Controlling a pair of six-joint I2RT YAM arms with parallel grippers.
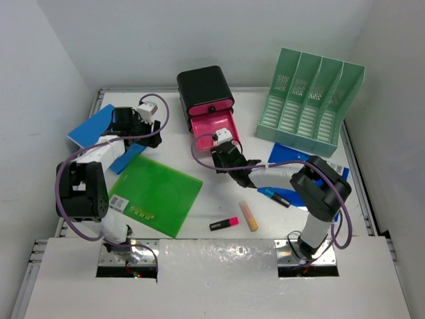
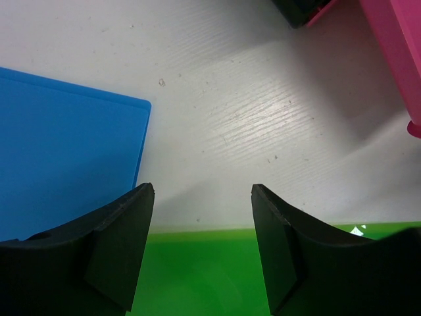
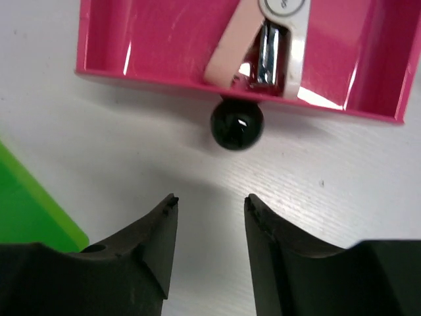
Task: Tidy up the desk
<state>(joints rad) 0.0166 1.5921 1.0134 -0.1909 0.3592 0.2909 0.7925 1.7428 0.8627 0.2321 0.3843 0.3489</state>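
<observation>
Both end effectors open over the white surface [image 1: 174, 149]

The surface lay under both arms and carried everything; the left end effector [image 2: 202, 191] hung with fingers apart and empty over a bare patch between a blue sheet [image 2: 66, 151] and a green sheet [image 1: 156, 193]; the right end effector [image 3: 209, 201], fingers likewise apart and empty, sat just short of the black knob [image 3: 237, 123] on the open pink drawer [image 3: 164, 39], not touching it; a mint file rack [image 1: 311, 100] stood far right; a pink highlighter [image 1: 224, 224] lay near the front.
</observation>
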